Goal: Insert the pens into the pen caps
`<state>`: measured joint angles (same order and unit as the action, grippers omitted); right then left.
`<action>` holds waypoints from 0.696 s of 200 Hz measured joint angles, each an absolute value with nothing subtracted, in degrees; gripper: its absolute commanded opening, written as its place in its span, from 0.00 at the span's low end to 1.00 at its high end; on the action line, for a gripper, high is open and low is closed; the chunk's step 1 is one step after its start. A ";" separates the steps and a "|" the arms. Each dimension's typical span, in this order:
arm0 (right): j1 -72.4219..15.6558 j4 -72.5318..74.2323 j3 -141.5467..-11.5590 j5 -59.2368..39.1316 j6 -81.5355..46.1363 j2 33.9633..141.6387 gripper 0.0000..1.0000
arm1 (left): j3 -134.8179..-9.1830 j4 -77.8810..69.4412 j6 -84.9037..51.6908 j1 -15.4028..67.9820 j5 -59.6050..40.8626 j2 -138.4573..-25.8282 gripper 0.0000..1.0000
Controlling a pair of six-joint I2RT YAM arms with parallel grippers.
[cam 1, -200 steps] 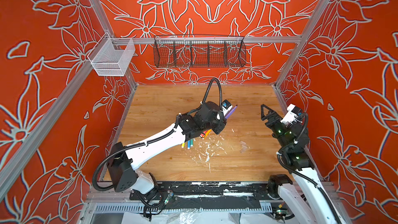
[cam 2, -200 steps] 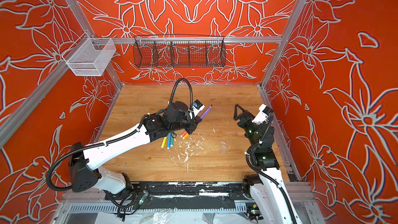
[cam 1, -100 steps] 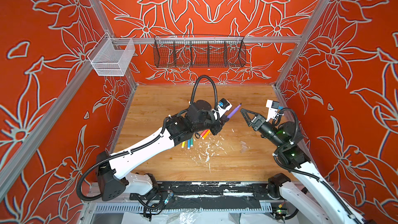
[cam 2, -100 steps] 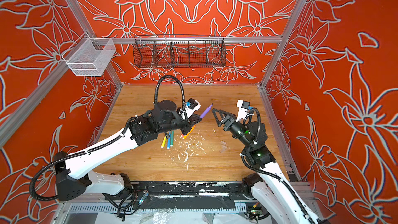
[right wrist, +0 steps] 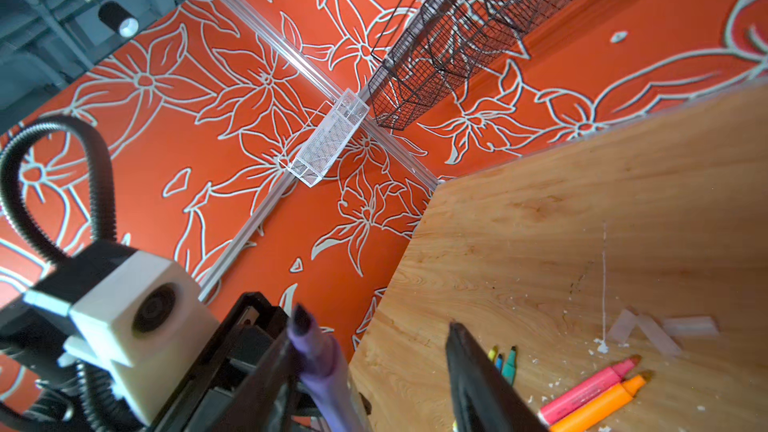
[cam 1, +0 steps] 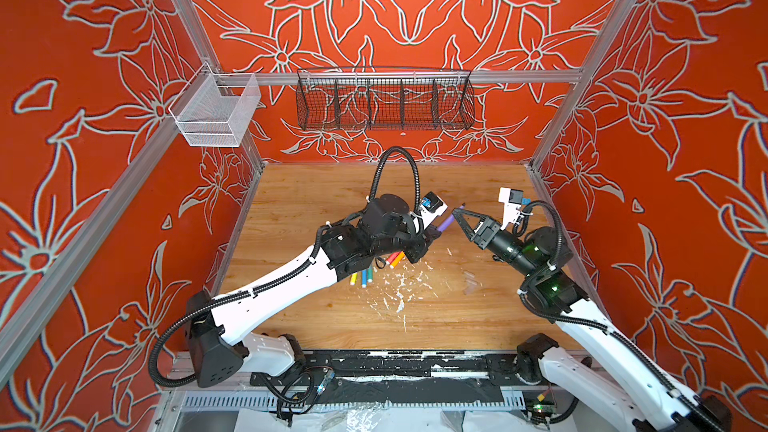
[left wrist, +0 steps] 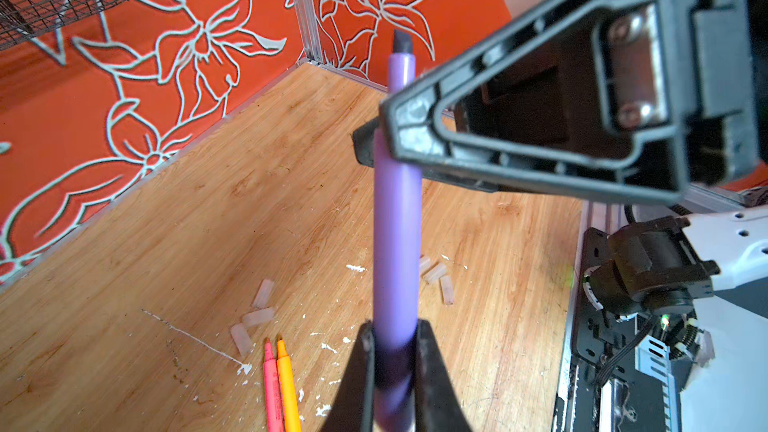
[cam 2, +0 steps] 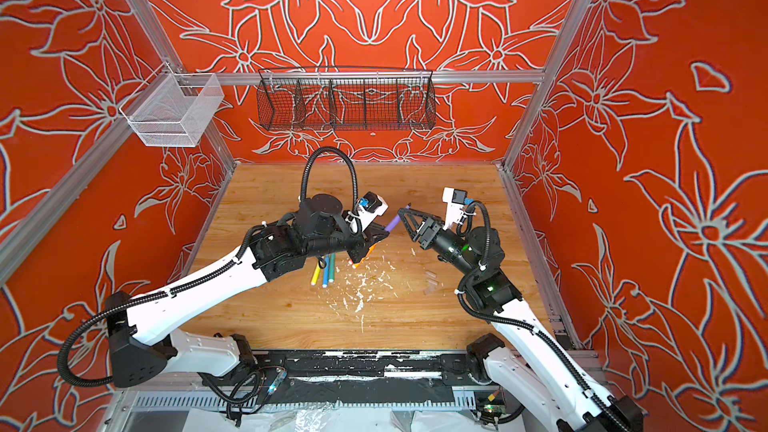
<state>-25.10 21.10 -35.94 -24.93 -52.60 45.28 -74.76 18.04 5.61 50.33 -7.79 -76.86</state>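
The wooden table [cam 1: 307, 205] carries five loose pens [cam 1: 364, 278], clear caps [left wrist: 257, 317] (two small clusters) and white flecks [cam 1: 400, 303].

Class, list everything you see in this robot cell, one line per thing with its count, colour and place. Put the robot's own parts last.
slim purple marker pen: one, purple, held above the table.
loose marker pens: five; yellow, blue and green side by side, pink-red beside orange; lying on the table.
small clear plastic caps: six, colourless, two groups of three on the table.
paint flecks: many, white, mid-table.
wire basket: one, black, back wall.
mesh basket: one, white, left rail.
wooden table: one, light brown.
left gripper: one, black, shut on the purple pen's lower end.
right gripper: one, black, open, jaws either side of the purple pen's upper part.
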 measured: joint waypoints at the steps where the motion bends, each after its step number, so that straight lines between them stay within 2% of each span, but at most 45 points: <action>1: -25.17 21.19 -35.94 -24.93 -52.77 45.30 0.42 | -74.74 18.04 5.58 50.33 -7.79 -76.82 0.00; 11: -25.85 21.76 -35.99 -24.97 -52.75 45.43 0.38 | -74.41 18.04 5.50 50.33 -7.92 -76.49 0.00; 49: -28.93 23.00 -36.05 -24.99 -52.62 46.19 0.32 | -74.08 18.09 5.52 50.33 -8.36 -76.23 0.00; 88: -30.11 21.23 -37.26 -23.57 -50.78 47.55 0.11 | -74.11 17.91 5.41 50.33 -7.64 -76.12 0.01; 95: -30.15 20.64 -37.45 -23.05 -50.30 47.64 0.09 | -74.11 17.93 5.41 50.30 -7.42 -76.12 0.04; 123: -30.83 19.68 -37.82 -22.00 -49.10 47.55 0.01 | -74.08 17.96 5.78 50.30 -7.18 -76.14 0.28; 139: -31.64 19.99 -37.82 -21.91 -48.80 47.83 0.00 | -74.08 17.93 6.39 50.33 -6.81 -76.23 0.37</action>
<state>-31.64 19.99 -37.82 -21.91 -48.80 47.83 -74.08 17.93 6.39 50.33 -6.81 -76.23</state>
